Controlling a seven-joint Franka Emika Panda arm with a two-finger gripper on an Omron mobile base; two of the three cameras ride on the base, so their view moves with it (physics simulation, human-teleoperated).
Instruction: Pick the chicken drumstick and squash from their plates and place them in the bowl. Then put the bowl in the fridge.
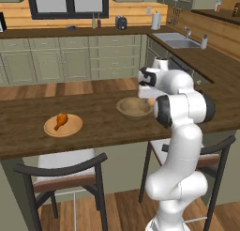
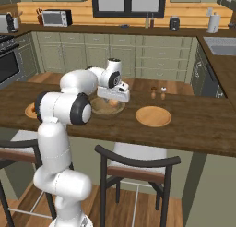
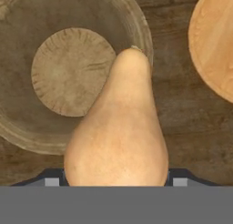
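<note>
Squash (image 3: 117, 127) hangs pinched between the jaws, its neck over the bowl (image 3: 27, 127) rim, positioned for dropping in; drumstick (image 1: 61, 120) waits on its plate (image 1: 70, 129).

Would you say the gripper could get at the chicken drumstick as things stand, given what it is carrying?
Probably not yet. The gripper is shut on the squash above the bowl, so its jaws are occupied. The chicken drumstick lies uncovered on its plate further along the counter, with nothing visible blocking the way.

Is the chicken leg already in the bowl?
No, the drumstick lies on its plate, well left of the bowl.
</note>
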